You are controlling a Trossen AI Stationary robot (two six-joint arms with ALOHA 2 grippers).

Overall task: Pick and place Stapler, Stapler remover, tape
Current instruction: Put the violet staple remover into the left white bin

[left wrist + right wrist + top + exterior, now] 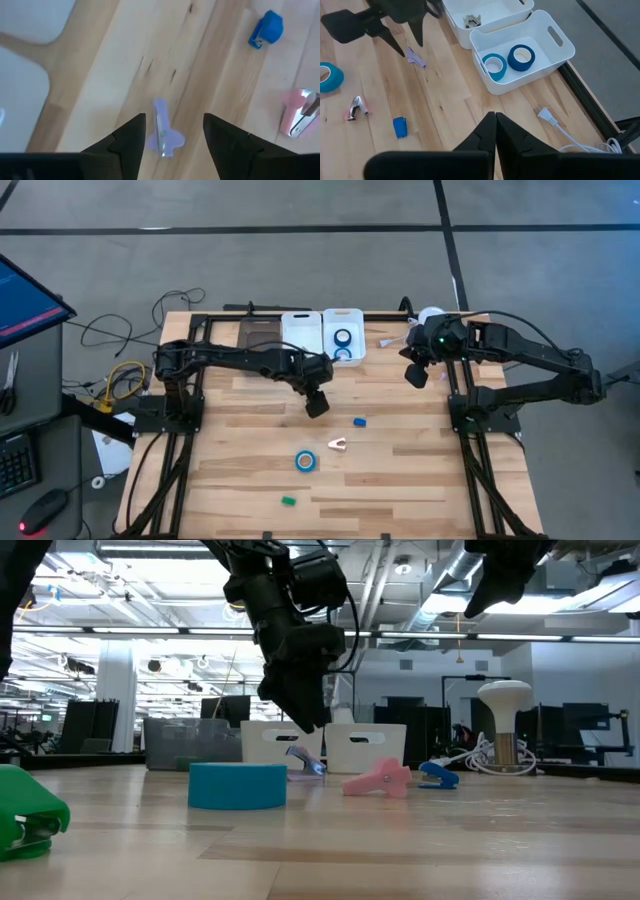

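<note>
Left arm: stretched over the worktop point(420, 480) middle, left gripper point(316, 402) pointing down, fingers point(125, 142) spread apart.
Right arm: raised near the worktop's far right edge, right gripper point(416, 373) fingers point(485, 135) pressed together.

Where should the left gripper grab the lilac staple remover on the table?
The lilac staple remover lies flat under the left gripper's open fingers, with its long axis along the gap and its slim sides facing the pads. Probably best to pinch across the narrow shank, clear of the flared end, coming straight down.

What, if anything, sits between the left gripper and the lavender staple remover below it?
Nothing visible. The left gripper hangs open directly above the lavender staple remover, which lies alone on bare wood. The pink staple remover and blue stapler lie off to one side.
</note>
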